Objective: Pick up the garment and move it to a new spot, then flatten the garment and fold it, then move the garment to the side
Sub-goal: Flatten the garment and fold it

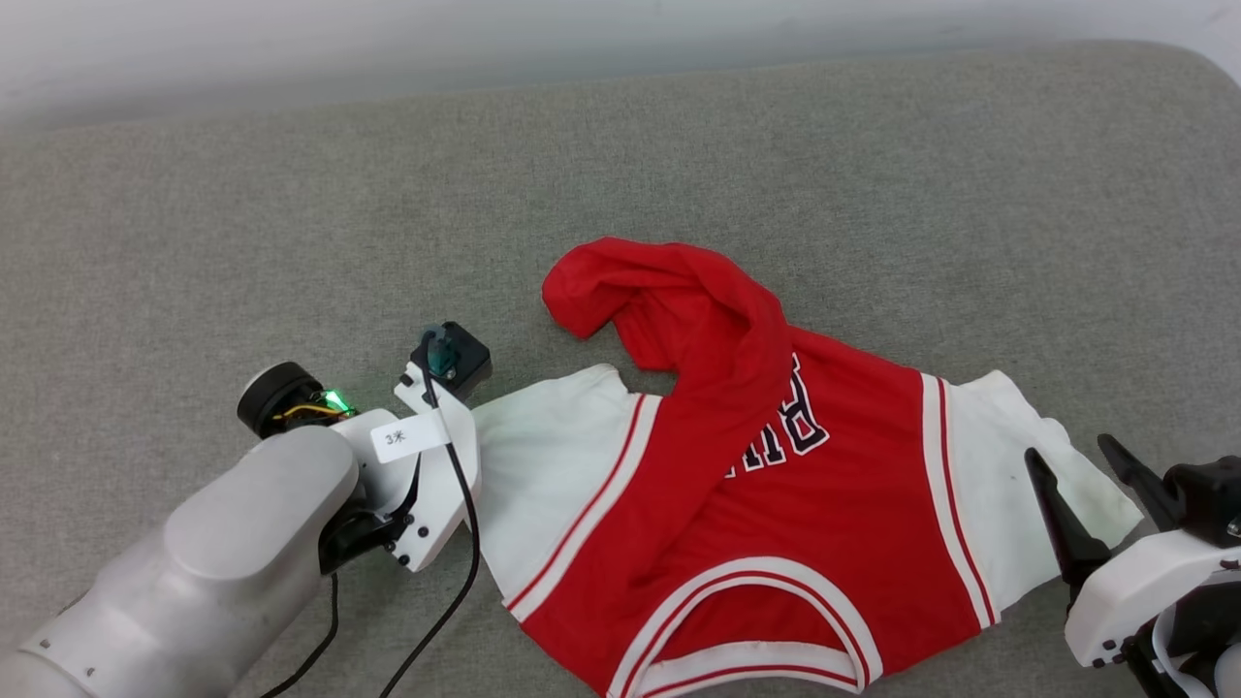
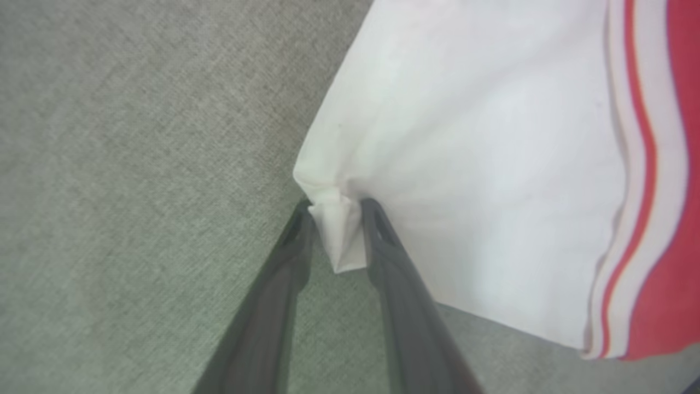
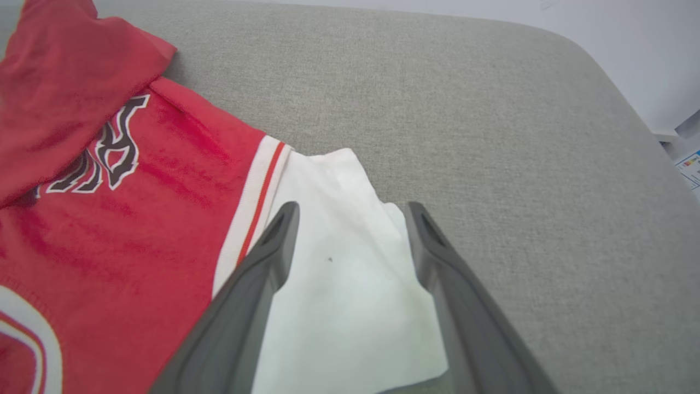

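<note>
— Grey woven padding covers the bench (image 1: pixel 291 194), with a pale wall along its far edge. Where does the garment (image 1: pixel 834 485) lie?

— Toward 5 o'clock of the head view, close to the robot. Its striped collar (image 1: pixel 776 567) sits at 6 o'clock, so the body points away toward 12.

— So the long axis runs 6 to 12?

— Not as it lies. The red lower part (image 1: pixel 698 301) is flipped back over the chest toward 11 o'clock and hides part of the print (image 1: pixel 800 427). The widest line is sleeve to sleeve, 9 to 3 o'clock.

— And the pincers?

— The left pincer (image 2: pixel 336 205) is narrow. A puckered corner of the left sleeve (image 2: pixel 465 164) is nipped between its tips, at 9 o'clock of the shirt. The right pincer (image 3: pixel 353 205) stands wide and holds nothing. Its fingers straddle the right sleeve (image 3: pixel 350 306) at 3 o'clock, and I cannot tell whether they touch the cloth.

— Which step is this?

— I judge it the taking hold, one sleeve per arm, before a lift to a new spot or a pull flat. Folding is nowhere near.

— What does the next move ask?

— The right pincer must come down and shut on the sleeve's outer edge. Then both arms should rise evenly, so the flipped part falls open without twisting.
</note>
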`<state>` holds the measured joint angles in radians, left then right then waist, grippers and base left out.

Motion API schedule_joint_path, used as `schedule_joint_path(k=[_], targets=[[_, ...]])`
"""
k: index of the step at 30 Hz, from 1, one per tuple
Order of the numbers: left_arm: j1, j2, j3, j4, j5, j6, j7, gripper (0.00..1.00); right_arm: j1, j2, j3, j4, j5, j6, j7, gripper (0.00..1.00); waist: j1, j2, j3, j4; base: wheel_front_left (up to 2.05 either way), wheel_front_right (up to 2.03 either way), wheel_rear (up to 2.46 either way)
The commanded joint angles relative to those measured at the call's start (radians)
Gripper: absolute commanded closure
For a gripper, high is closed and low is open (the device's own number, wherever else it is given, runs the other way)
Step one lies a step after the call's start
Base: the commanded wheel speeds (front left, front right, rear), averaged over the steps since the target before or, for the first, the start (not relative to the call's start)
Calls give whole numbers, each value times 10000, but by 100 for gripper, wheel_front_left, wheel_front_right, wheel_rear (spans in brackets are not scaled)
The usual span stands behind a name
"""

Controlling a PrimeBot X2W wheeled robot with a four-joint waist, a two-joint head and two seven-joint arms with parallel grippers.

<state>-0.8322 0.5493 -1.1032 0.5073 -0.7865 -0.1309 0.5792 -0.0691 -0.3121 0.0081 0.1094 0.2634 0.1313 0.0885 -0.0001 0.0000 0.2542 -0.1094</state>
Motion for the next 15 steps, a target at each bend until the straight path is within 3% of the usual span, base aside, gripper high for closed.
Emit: schedule_joint_path(k=[1, 7, 15], targets=[[535, -44, -354, 332, -86, 28, -36, 100, -99, -60, -17, 20, 30, -11, -61, 0, 1, 0, -99, 24, 0, 0, 0], [608, 277, 443, 344, -627, 129, -1843, 100, -34, -554, -88, -124, 91, -11, 106, 0, 1, 0, -656, 142, 0, 0, 0], [1673, 851, 1475, -566, -1180, 1085, -3757, 100, -22, -1791, 50, -649, 527, -11, 1228, 0, 1, 0, -1346, 458, 0, 0, 0]])
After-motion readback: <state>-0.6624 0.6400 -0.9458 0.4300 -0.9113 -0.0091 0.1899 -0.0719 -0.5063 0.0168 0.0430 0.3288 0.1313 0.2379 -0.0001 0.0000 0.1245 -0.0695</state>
